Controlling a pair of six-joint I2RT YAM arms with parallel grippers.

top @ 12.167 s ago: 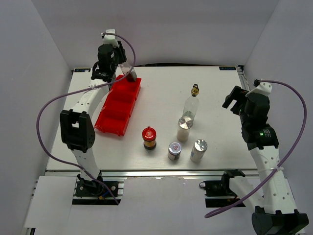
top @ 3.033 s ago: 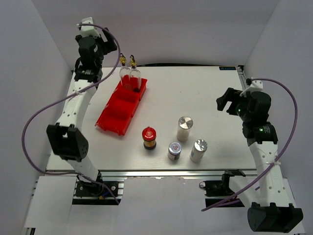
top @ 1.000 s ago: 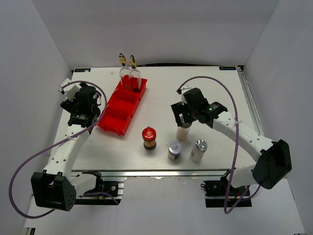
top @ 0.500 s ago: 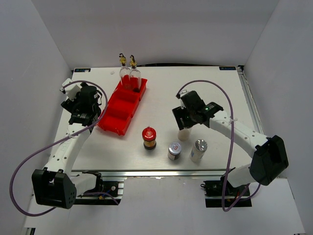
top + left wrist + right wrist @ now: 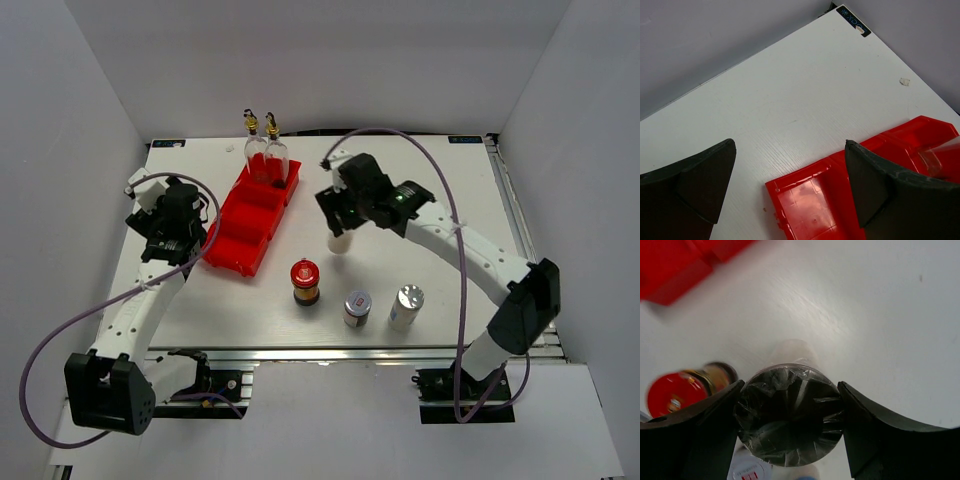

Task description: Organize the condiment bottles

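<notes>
Condiment bottles, six; progress judged at about one third.

Placed: glass cruets (image 5: 274, 158), two, gold-spouted, upright and side by side in the far end compartment of the red divided tray (image 5: 238, 228); the tray's middle and near compartments are seen to hold nothing.

In hand: white shaker (image 5: 340, 243), upright, just right of the tray's middle; its silver cap is clamped between the jaws of the right gripper (image 5: 790, 412), which are closed onto it from both sides; whether its base is clear of the surface cannot be told.

Outstanding: red-lidded jar (image 5: 304, 281), just beyond the tray's near right corner; silver-lidded short jar (image 5: 357, 308), further right of the tray; second shaker (image 5: 405, 307), furthest right; all three upright in a loose row, apart from one another.

Left gripper (image 5: 790, 145): spread wide, nothing held, poised over the bare table left of the tray.

Surface: white table (image 5: 430, 190), matte, faintly grained; a small pale scrap (image 5: 904, 81) is noted beyond the tray's far end.

Room: plain pale grey walls (image 5: 350, 60) on three sides; purple cables (image 5: 60, 330) are looped from both arms.
</notes>
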